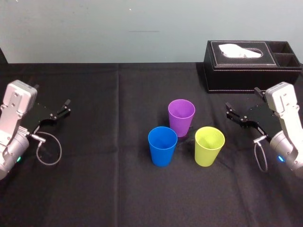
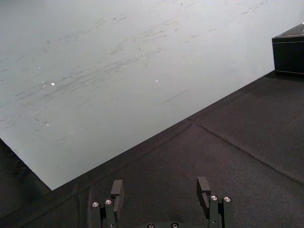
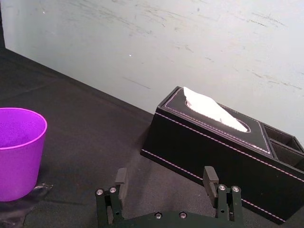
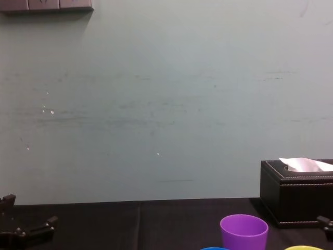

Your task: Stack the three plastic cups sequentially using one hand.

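Three plastic cups stand upright, mouths up, in a tight cluster at the middle of the bench point(image 1: 94, 189), which is draped in black cloth. None of them is nested in another. Within the cluster the purple cup point(image 1: 181, 117) sits at 12 o'clock, farthest from the robot. The blue cup point(image 1: 162, 145) sits at 8 o'clock and the yellow-green cup point(image 1: 209, 145) at 4 o'clock. The blue and yellow-green cups are side by side with a clear gap between them. Whether the purple cup's base touches either neighbour cannot be told. The left gripper point(image 1: 66, 107) hovers at 9 o'clock of the cups, well apart from them near the bench's left edge. Its jaws are apart, with nothing between them, and they point inward toward the centre. The right gripper point(image 1: 229, 111) hangs at 3 o'clock, nearer the cups than the left one but touching none. Its jaws are likewise spread and empty, aimed toward the cluster. A black tissue box point(image 1: 251, 66) with pale stitching rests at 1 o'clock of the cups, against the far edge of the bench. A white tissue point(image 1: 241, 50) pokes from its top slot, and open side compartments lie at its right end. In the right wrist view the purple cup stands off to one side of the open jaws, with the tissue box beyond them. A pale, scuffed wall point(image 1: 142, 28) rises behind the bench.
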